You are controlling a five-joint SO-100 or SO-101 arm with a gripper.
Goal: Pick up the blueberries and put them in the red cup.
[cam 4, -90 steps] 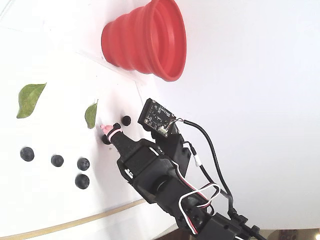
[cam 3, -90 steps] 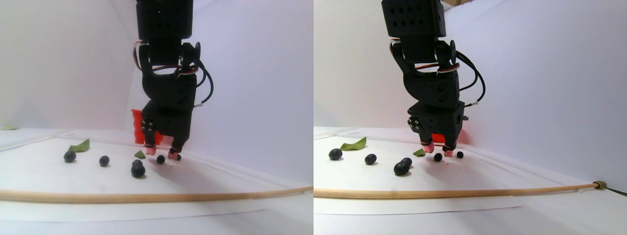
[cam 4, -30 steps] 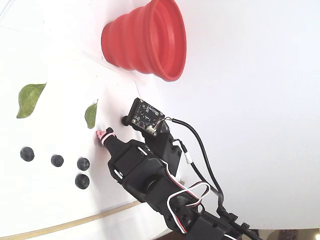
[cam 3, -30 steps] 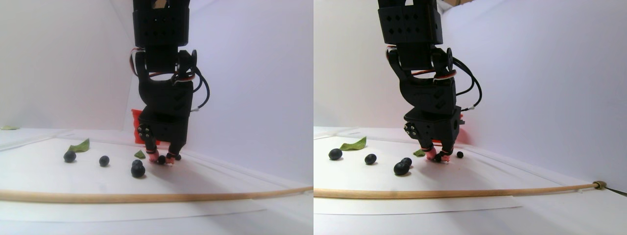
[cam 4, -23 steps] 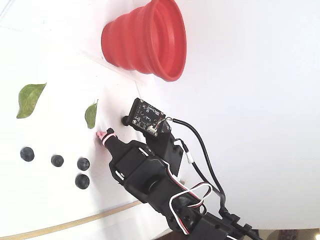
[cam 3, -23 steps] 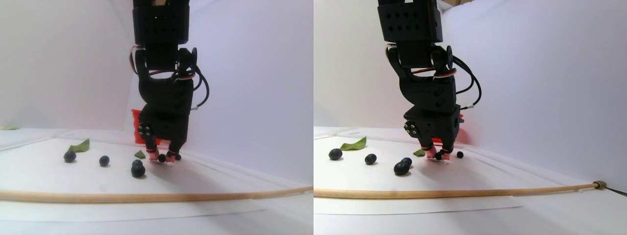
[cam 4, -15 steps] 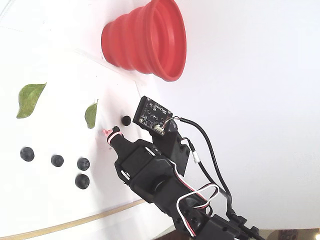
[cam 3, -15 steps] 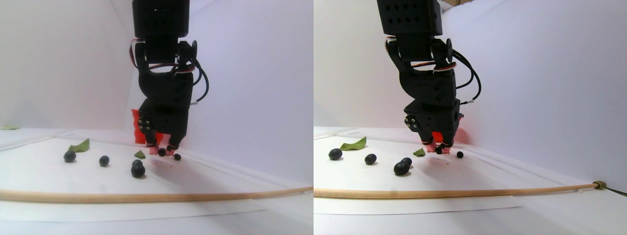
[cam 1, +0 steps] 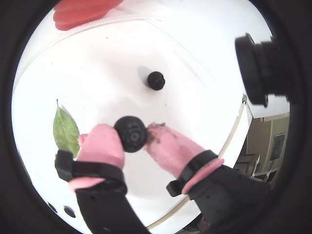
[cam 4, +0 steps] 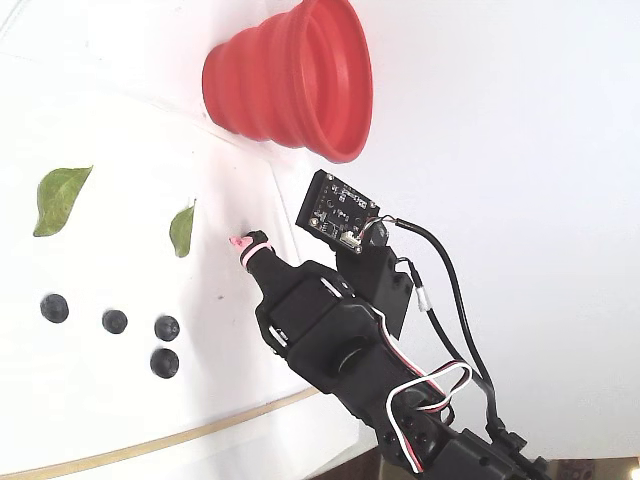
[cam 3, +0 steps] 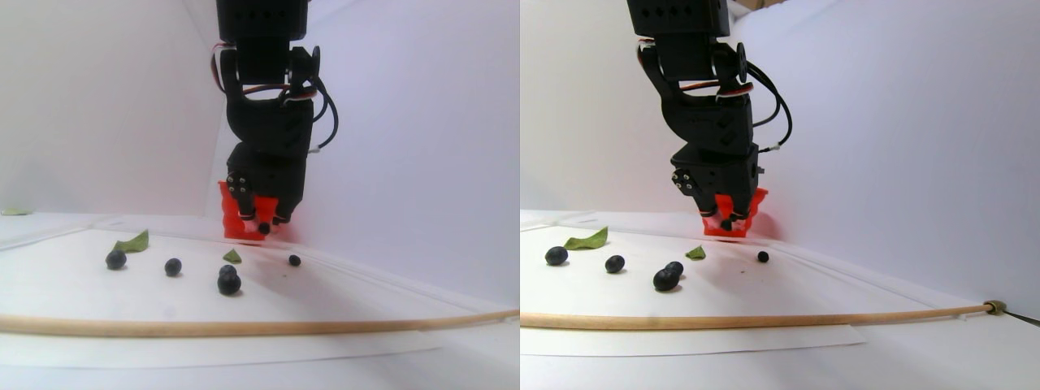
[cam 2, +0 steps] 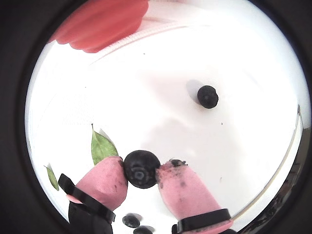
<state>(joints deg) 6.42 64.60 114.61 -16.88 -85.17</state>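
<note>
My gripper (cam 1: 130, 137) is shut on one blueberry (cam 1: 130, 132), pinched between its two pink fingertips (cam 2: 105, 183) and held clear of the white table. In the stereo pair view the gripper (cam 3: 264, 224) hangs in front of the red cup (cam 3: 234, 218), above the surface. The ribbed red cup (cam 4: 290, 80) stands beyond the gripper (cam 4: 243, 243) in the fixed view. One loose blueberry (cam 2: 207, 96) lies just past the fingertips. Several more blueberries (cam 4: 114, 321) lie in a group to the left in the fixed view.
Two green leaves (cam 4: 60, 198) (cam 4: 182, 228) lie on the white sheet between the berries and the cup. A thin wooden stick (cam 3: 244, 327) runs across the front of the table. White walls close in behind and to the right.
The gripper closed on a blueberry at the table surface and has risen with it, shifting toward the red cup. The other berries and leaves have stayed put.
</note>
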